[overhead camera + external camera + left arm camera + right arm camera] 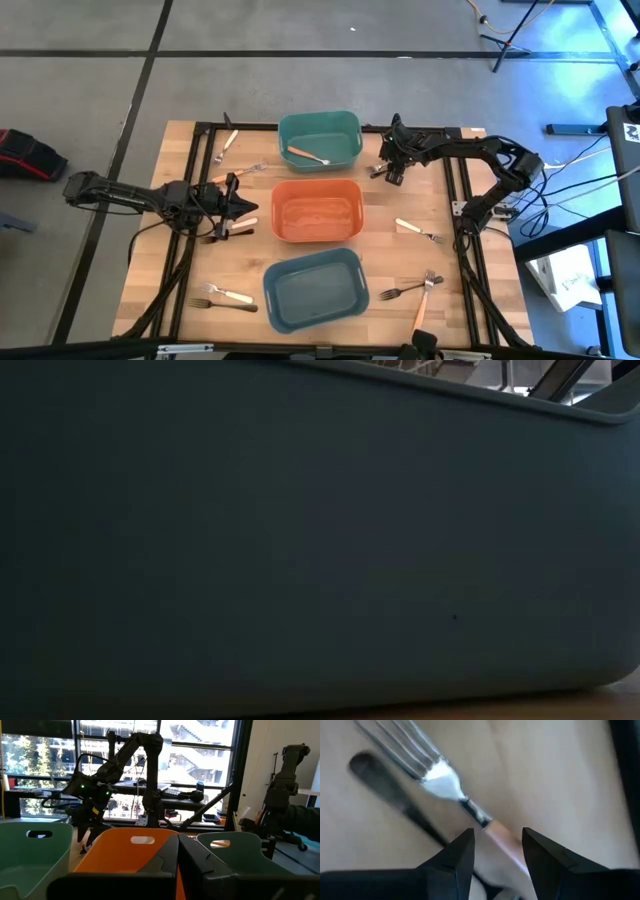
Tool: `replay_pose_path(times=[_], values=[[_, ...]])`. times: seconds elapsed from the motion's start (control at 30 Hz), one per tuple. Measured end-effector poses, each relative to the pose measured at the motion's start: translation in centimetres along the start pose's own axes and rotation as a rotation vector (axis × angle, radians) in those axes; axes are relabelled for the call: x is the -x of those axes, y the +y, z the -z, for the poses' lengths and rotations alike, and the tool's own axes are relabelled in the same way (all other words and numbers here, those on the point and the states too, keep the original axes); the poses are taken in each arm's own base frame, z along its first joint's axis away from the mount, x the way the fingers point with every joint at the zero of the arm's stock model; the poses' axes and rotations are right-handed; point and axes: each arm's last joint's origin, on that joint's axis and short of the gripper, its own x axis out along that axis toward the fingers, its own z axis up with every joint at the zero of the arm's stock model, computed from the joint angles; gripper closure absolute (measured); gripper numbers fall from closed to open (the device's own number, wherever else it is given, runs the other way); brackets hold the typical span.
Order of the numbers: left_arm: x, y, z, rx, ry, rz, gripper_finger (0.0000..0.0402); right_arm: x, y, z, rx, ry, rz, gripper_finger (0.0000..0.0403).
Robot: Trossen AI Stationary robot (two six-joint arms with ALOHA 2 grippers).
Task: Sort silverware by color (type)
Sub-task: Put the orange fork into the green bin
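Note:
In the high view my right gripper (390, 168) points down just right of the teal bin (345, 128). In its wrist view it is open (498, 851), one finger on either side of a fork's light brown handle (504, 841), with no touch showing; a dark grey fork (385, 785) lies flat beside it. My left gripper (240, 205) hovers at the orange bin's (318, 186) left side, and its wrist view shows it shut (178, 851) with nothing visible between the fingers. One brown-handled fork (306, 155) lies in the teal bin. Other forks lie flat on the table.
A blue-grey bin (312, 262) sits near the front edge and fills the low view (300, 540). Loose forks lie by the left gripper (238, 226), at the far left (229, 143), front left (224, 295), right (418, 230) and front right (408, 291). Black frame rails (466, 215) cross the table.

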Motion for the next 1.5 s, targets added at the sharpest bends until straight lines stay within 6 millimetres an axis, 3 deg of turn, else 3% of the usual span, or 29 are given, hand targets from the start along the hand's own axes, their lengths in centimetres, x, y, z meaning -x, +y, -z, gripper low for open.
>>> replay_pose_path(times=[0.33, 0.77, 0.9, 1.17, 1.37, 1.5], values=[[0.0, 0.0, 0.0, 0.006, 0.0, 0.0, 0.0399, 0.6, -0.5, -0.5, 0.026, 0.045, 0.026, 0.0247], [0.0, 0.0, 0.0, 0.007, 0.0, 0.0, 0.0399, -1.4, -0.4, -0.6, 0.069, 0.072, 0.026, 0.0249], [0.0, 0.0, 0.0, 0.007, 0.0, 0.0, 0.0399, -1.4, -0.4, -0.6, 0.08, 0.065, 0.023, 0.0278], [0.0, 0.0, 0.0, 0.009, 0.0, 0.0, 0.0399, -1.5, -0.4, -0.7, 0.125, 0.06, 0.039, 0.039], [0.0, 0.0, 0.0, 0.007, 0.0, 0.0, 0.0399, -1.0, -0.7, -0.8, 0.135, 0.059, 0.102, 0.0381], [0.0, 0.0, 0.0, 0.006, 0.0, 0.0, 0.0399, 0.7, -1.2, -1.0, 0.129, 0.04, 0.186, 0.0395]])
